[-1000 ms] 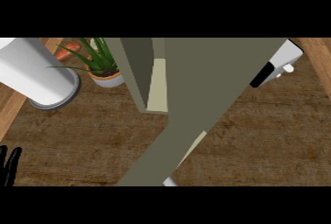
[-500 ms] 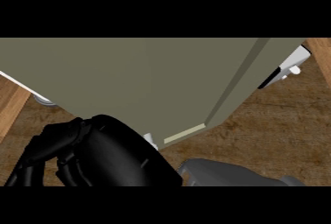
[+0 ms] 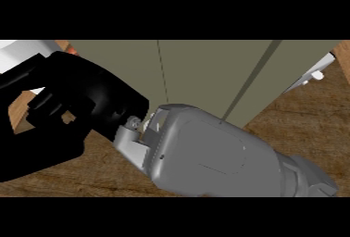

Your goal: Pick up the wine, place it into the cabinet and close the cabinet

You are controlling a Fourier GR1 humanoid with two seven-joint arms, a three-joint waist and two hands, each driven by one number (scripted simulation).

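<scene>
Right hand (image 3: 82, 109) looms up close at the left, big and black, on its grey forearm (image 3: 219, 157) rising from lower right. Open or closed, I can't tell. Olive cabinet (image 3: 205, 65) stands just beyond it, above the wooden counter (image 3: 301, 125). Wine is out of sight.

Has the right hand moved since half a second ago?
Yes. The right hand has risen from the lower left of the view towards the white cylinder at the top left, and now overlaps the left part of the cabinet.
</scene>
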